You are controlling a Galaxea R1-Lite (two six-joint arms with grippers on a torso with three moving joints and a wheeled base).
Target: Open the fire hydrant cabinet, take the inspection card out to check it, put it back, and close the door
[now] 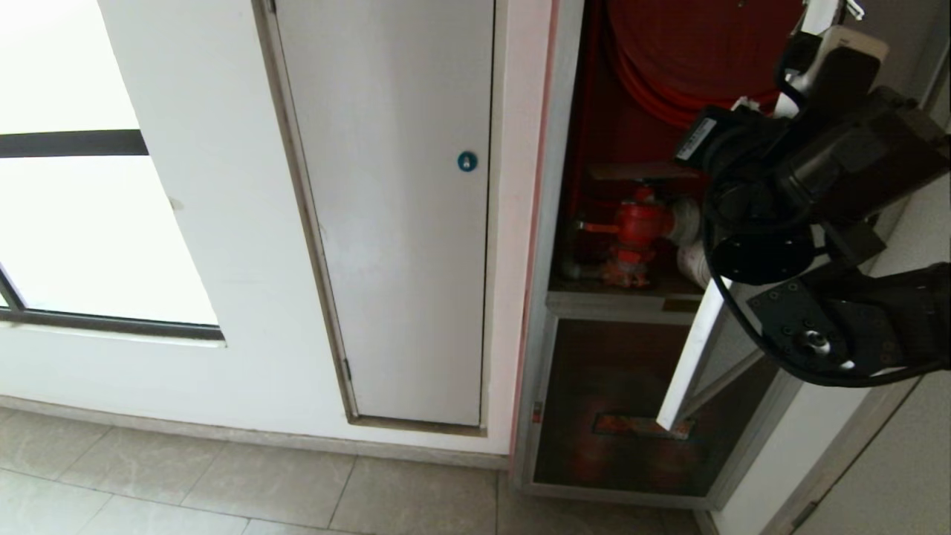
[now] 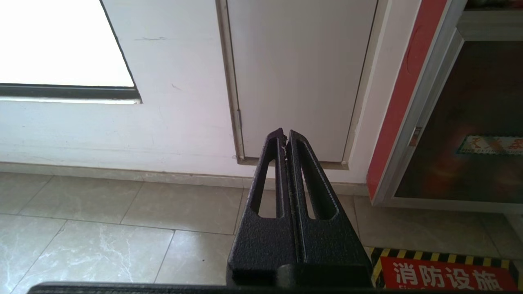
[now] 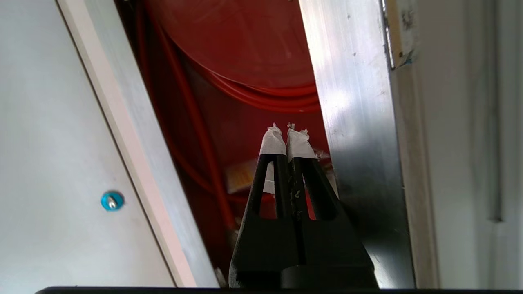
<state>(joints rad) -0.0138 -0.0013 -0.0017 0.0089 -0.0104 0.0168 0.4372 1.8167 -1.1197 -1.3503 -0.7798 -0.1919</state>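
The fire hydrant cabinet (image 1: 553, 223) stands open, showing its red interior, the red hose coil (image 1: 691, 52) and the red valve (image 1: 639, 223). The door (image 1: 691, 357) is swung out towards me and shows edge-on; its aluminium frame (image 3: 351, 122) runs close beside my right gripper (image 3: 288, 130). That gripper is shut and empty, its white-taped tips pointing into the cabinet below the hose coil (image 3: 253, 53). A blurred pale sheet with a yellow patch, apparently the inspection card (image 3: 241, 175), lies inside behind the fingers. My right arm (image 1: 817, 171) covers the cabinet's right side. My left gripper (image 2: 284, 136) hangs shut, low over the floor.
A plain white door with a round blue lock (image 1: 467, 161) is left of the cabinet, and a bright window (image 1: 89, 223) further left. Below the open compartment is a dark glass panel (image 1: 617, 401). A red floor sign with a yellow-black border (image 2: 445, 275) lies on the tiles.
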